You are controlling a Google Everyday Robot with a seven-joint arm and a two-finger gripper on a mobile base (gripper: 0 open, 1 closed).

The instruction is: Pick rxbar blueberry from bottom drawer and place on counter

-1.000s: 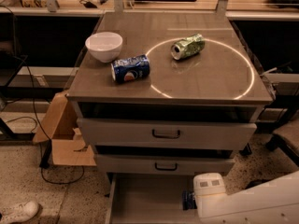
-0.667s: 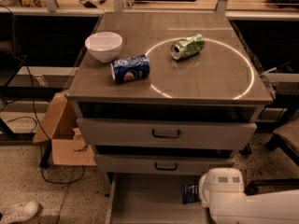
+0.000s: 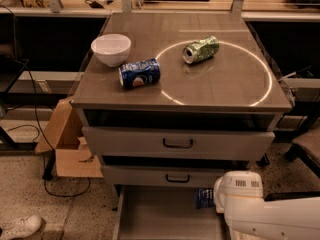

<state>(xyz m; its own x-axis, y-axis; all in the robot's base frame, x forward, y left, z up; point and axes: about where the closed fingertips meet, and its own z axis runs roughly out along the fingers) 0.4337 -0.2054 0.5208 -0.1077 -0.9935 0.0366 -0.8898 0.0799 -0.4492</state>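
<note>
The rxbar blueberry (image 3: 203,198) is a small dark-blue wrapper held in my gripper just above the back right of the open bottom drawer (image 3: 160,214), partly covered by my arm. My white arm (image 3: 239,193) reaches in from the lower right and its rounded end sits just right of the bar, over the drawer's right side. My gripper is that rounded end, closed on the bar. The counter (image 3: 225,79), marked with a thin white circle, is above the three drawers.
On the counter lie a dented blue Pepsi can (image 3: 139,73), a crushed green can (image 3: 200,50) and a white bowl (image 3: 111,49). The two upper drawers (image 3: 177,143) are closed. A cardboard box (image 3: 70,144) and cables sit on the floor at left.
My arm's white end has shifted right and slightly up over the drawer's right side. The blue bar has been lifted with it.
</note>
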